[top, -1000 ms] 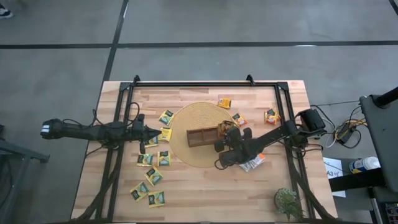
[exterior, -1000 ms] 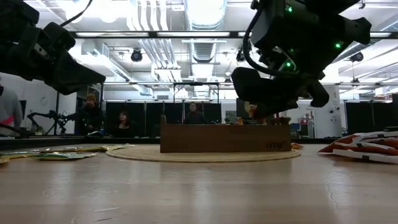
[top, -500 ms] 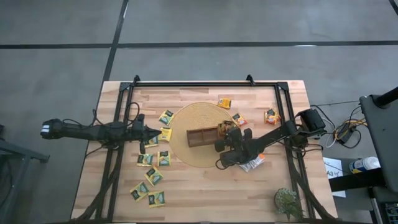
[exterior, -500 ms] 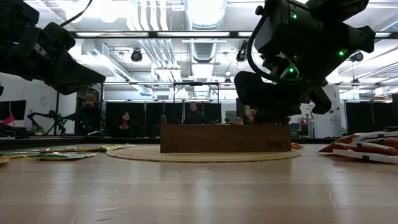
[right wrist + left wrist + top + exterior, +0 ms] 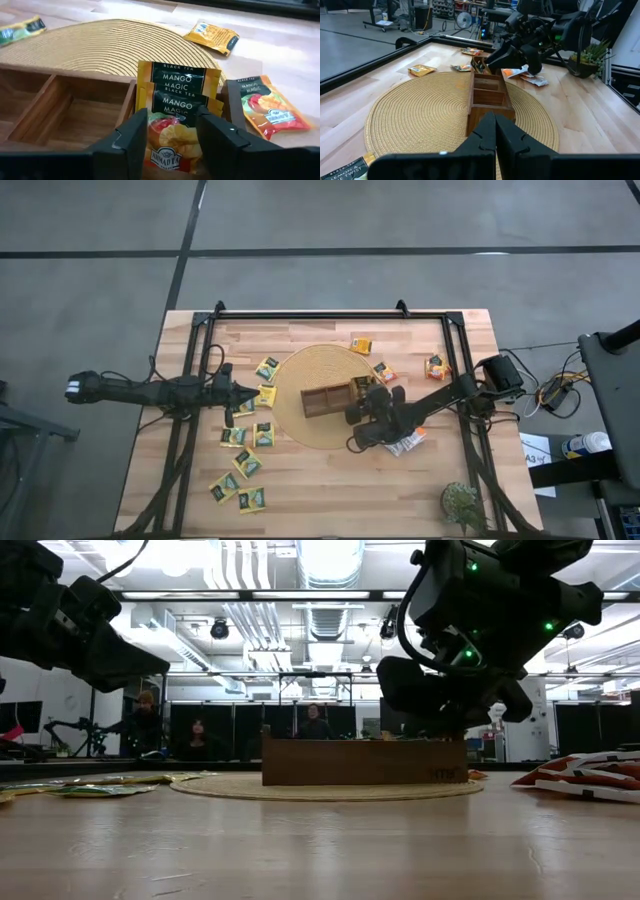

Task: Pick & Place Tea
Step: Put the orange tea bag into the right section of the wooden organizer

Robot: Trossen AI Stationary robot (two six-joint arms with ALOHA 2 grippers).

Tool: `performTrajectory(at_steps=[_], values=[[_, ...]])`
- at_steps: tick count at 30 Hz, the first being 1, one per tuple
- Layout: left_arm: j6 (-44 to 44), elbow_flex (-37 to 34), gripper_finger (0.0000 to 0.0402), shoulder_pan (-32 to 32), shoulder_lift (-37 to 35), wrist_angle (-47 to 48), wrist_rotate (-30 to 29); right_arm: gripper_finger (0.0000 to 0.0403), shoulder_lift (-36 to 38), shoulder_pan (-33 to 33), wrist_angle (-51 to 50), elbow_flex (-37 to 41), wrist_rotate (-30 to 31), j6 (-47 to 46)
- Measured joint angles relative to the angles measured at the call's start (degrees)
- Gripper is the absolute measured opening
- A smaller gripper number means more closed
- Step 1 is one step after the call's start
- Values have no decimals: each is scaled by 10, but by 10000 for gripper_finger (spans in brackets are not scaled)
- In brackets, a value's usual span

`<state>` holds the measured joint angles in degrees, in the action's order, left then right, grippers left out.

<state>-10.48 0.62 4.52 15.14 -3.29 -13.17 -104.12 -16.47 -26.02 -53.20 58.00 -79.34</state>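
A brown wooden tray lies on a round woven mat. My right gripper is open at the tray's right end. Two or three orange mango tea packets stand upright in the tray's right compartment, and the front one shows between the fingers. Yellow-green tea packets lie on the table left of the mat, and orange ones lie to its right. My left gripper is shut and hangs above the table at the mat's left edge. My right gripper has one finger on each side of the front packet's lower part, slanting down from the table's right. I cannot tell whether either finger touches it. The packet stands in the compartment against the ones behind it.
White-and-orange packets lie under my right arm. A small potted plant stands at the near right corner. A black frame runs along the table's edges. The tray's middle and left compartments hold nothing.
My right gripper has stayed over the tray's right end. In the low view the tray's left end has shifted a little toward the right.
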Motion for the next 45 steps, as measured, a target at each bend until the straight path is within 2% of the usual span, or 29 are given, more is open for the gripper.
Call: performTrajectory(at_steps=[5,12,16,19,24,28,34,42,45], values=[[0,0,0,0,0,0,0,180,5,-2,0,-34,0,76],[0,0,0,0,0,0,0,174,5,-1,-11,-107,0,198],[0,0,0,0,0,0,0,169,5,2,-92,-159,23,225],[0,0,0,0,0,0,0,169,5,10,-214,-202,48,162],[0,0,0,0,0,0,0,169,7,34,-459,-259,52,-6],[0,0,0,0,0,0,0,169,11,51,-567,-259,50,-117],[0,0,0,0,0,0,0,169,35,78,-602,-221,-2,-143],[0,0,0,0,0,0,0,169,109,97,-599,-124,-4,-189],[0,0,0,0,0,0,0,169,148,96,-587,-81,-25,-202]])
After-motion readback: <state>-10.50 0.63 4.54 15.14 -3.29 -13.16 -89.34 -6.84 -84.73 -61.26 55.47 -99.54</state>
